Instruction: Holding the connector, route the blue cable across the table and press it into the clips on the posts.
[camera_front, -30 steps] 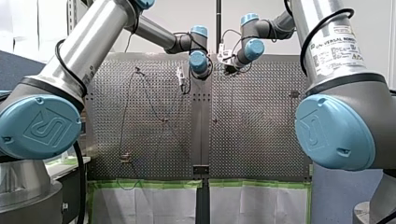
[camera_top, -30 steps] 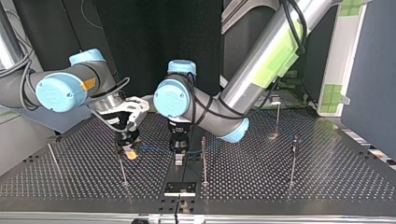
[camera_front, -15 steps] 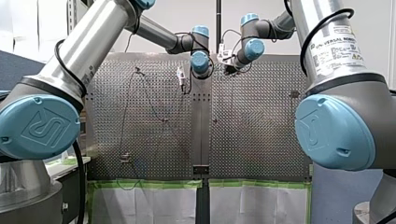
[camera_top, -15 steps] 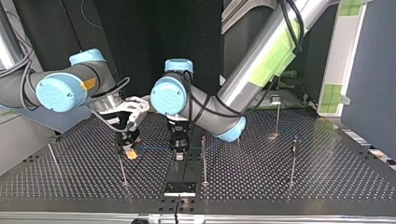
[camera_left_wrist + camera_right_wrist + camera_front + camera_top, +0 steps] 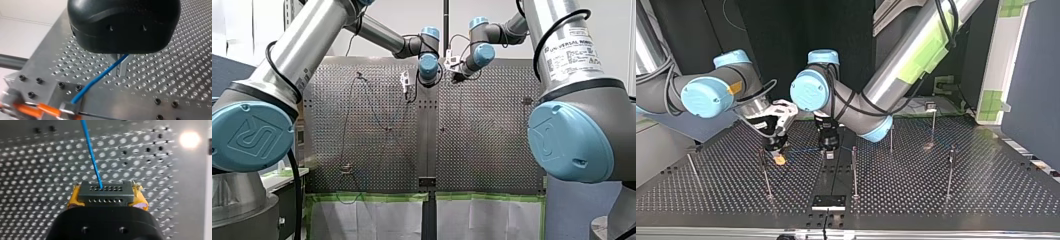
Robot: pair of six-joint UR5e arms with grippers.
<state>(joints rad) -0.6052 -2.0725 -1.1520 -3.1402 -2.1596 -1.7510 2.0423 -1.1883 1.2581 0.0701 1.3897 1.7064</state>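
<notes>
In the right wrist view my right gripper (image 5: 106, 198) is shut on a black connector (image 5: 105, 191), its yellow pads (image 5: 141, 203) on either side. The blue cable (image 5: 91, 155) leaves the connector and runs ahead over the perforated table. In the left wrist view my black left gripper (image 5: 120, 68) has its metal fingers (image 5: 125, 67) shut on the blue cable (image 5: 100, 77), which leads down to the connector (image 5: 66, 108) in the other gripper. In the top view my right gripper (image 5: 778, 158) and left gripper (image 5: 828, 154) stand low and close together, with the cable (image 5: 803, 151) between them.
Thin posts stand on the table in the top view: one (image 5: 766, 175) just in front of my right gripper, one (image 5: 854, 170) beside my left gripper, others (image 5: 891, 137) (image 5: 950, 170) further right. A black block (image 5: 828, 202) sits at the near edge.
Both grippers have moved a little away from the top view's camera, the left one more. The left arm's elbow has swung towards that view's left.
</notes>
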